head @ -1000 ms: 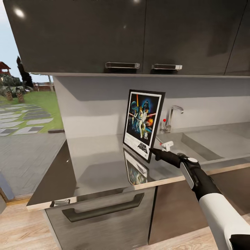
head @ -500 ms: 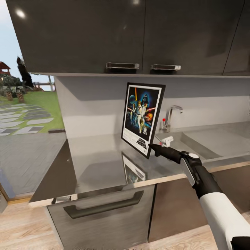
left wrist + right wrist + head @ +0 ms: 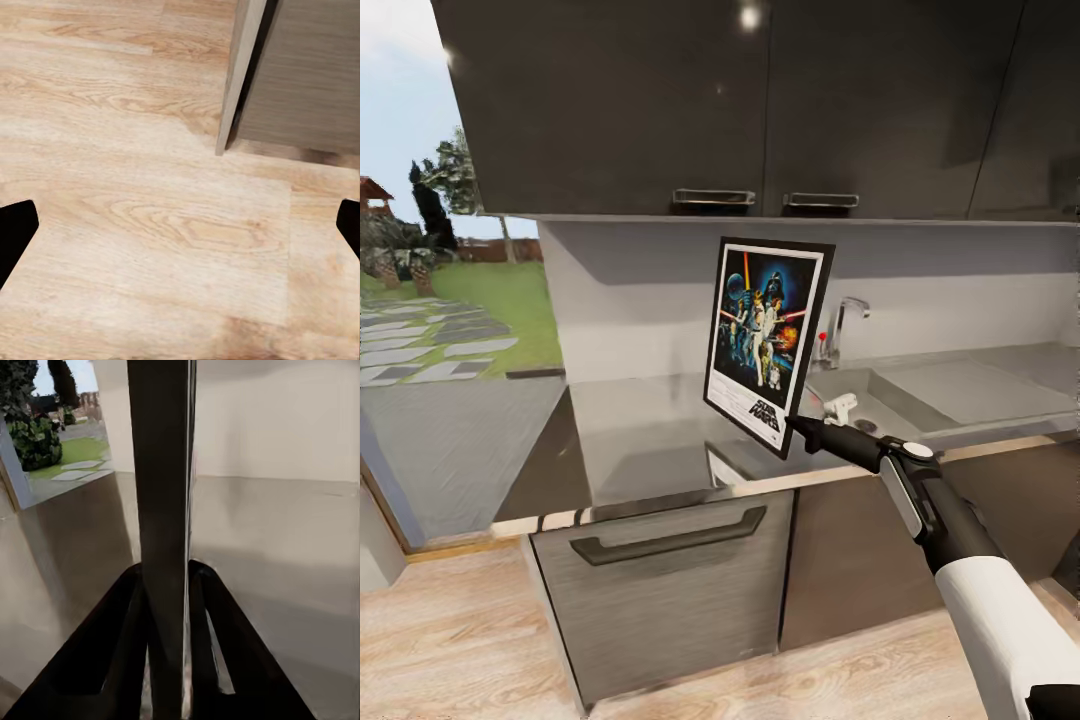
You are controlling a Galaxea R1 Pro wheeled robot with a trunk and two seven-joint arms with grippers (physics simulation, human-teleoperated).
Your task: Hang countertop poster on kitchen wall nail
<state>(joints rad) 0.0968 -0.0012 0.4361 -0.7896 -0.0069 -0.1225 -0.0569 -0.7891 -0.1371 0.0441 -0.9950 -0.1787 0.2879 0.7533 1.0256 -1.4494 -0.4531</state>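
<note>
Poster (image 3: 765, 342) lifted higher; right gripper (image 3: 166, 607) clamps edge.

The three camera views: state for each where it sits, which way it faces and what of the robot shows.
Head view: high on the robot, facing the kitchen countertop; right arm holds the poster.
Left wrist view: faces the wood floor; dark fingertips at the edges.
Right wrist view: along the right gripper, poster edge-on.
Shared: head and right wrist views show poster and countertop.

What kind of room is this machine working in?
Most likely a home kitchen: a chrome tap over a recessed grey sink, a glossy light grey countertop, and dark grey wall cabinets above, with a garden beside it.
</note>
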